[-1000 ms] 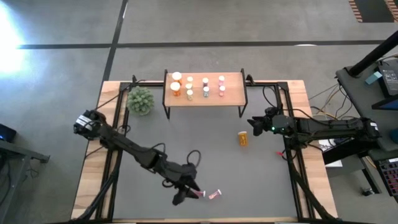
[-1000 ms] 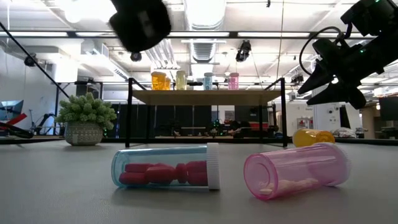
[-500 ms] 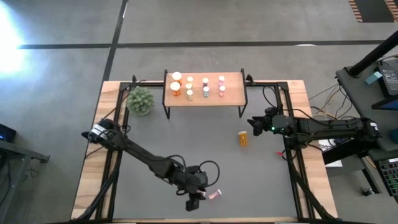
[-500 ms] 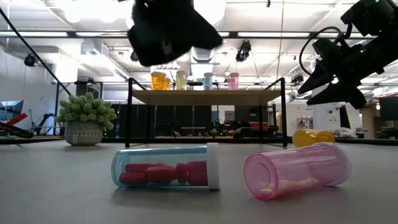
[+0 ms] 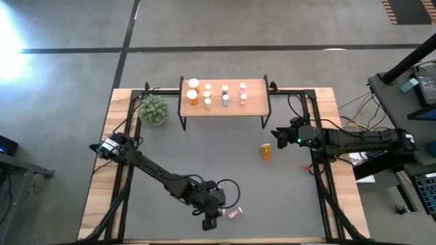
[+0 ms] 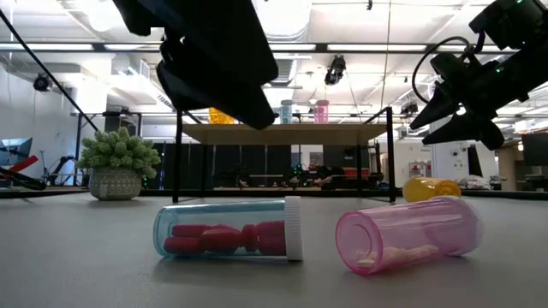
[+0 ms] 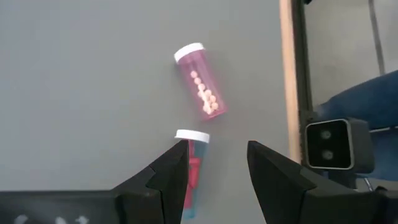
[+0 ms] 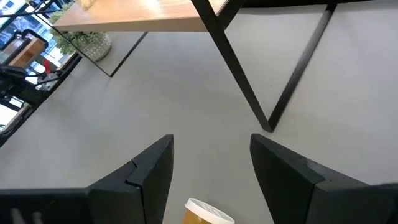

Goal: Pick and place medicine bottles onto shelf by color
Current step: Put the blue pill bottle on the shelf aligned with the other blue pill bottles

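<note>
Two medicine bottles lie on their sides near the table's front edge: a blue-tinted one with red pills (image 7: 194,163) and a pink one (image 7: 201,92), both white-capped. My left gripper (image 7: 214,163) hangs open above them, slanting down; the blue bottle shows just past its one finger (image 7: 169,175), untouched. In the low view the gripper (image 6: 244,101) is clear above the blue bottle (image 6: 228,229) and the pink bottle (image 6: 408,233). An orange bottle (image 5: 266,151) lies mid-right. My right gripper (image 5: 278,136) waits open beside it. Several bottles stand on the shelf (image 5: 256,92).
A green plant in a pot (image 5: 154,109) stands left of the shelf. The shelf's black legs (image 8: 239,74) rise just ahead of my right gripper. A small camera box (image 7: 329,144) sits at the table's near edge. Bare grey tabletop lies between shelf and near bottles.
My left gripper has moved toward the two bottles near the front edge, going a little toward the table's right, sinking and tipping further downward. Its fingers stay open. The bottles have not moved.
</note>
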